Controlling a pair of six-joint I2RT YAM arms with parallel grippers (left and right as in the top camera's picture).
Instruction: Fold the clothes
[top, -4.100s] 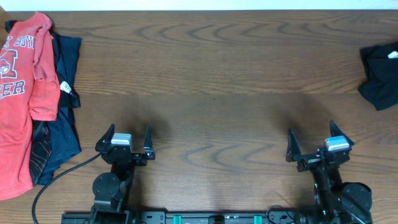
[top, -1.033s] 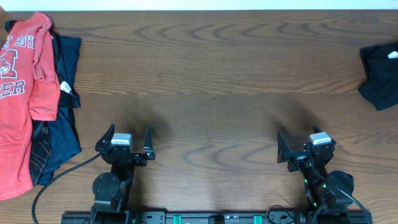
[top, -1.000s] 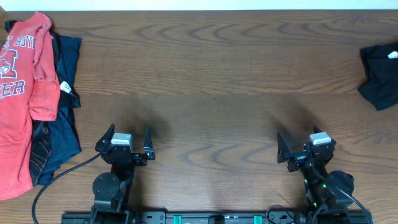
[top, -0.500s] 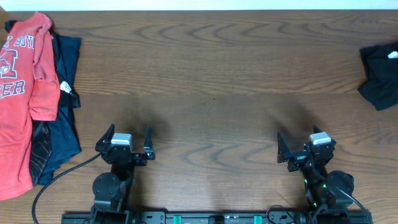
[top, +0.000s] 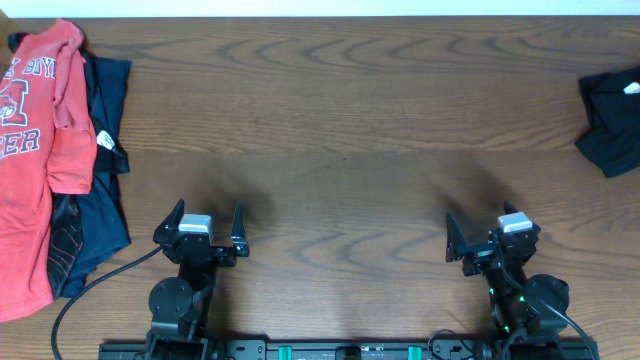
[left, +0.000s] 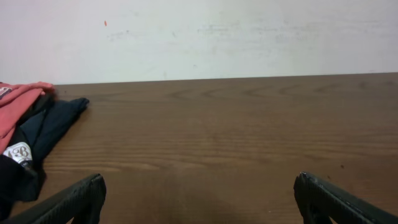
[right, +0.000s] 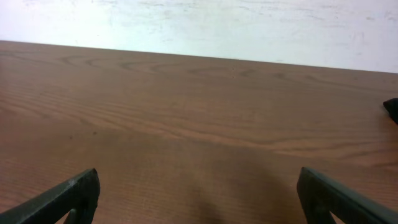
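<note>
Wooden table (top: 340, 120): black shirt (top: 612, 120) bunched far right, red shirt (top: 30, 150) over navy garment (top: 105, 205) far left; left gripper (top: 209, 215) and right gripper (top: 478, 225) wide open, empty. Best start: right gripper drags black shirt to centre, flat.

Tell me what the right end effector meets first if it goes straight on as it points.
The way looks free: ahead of the right end effector lies only bare table up to its far edge. The black garment sits off to the right, apparently outside that line.
</note>
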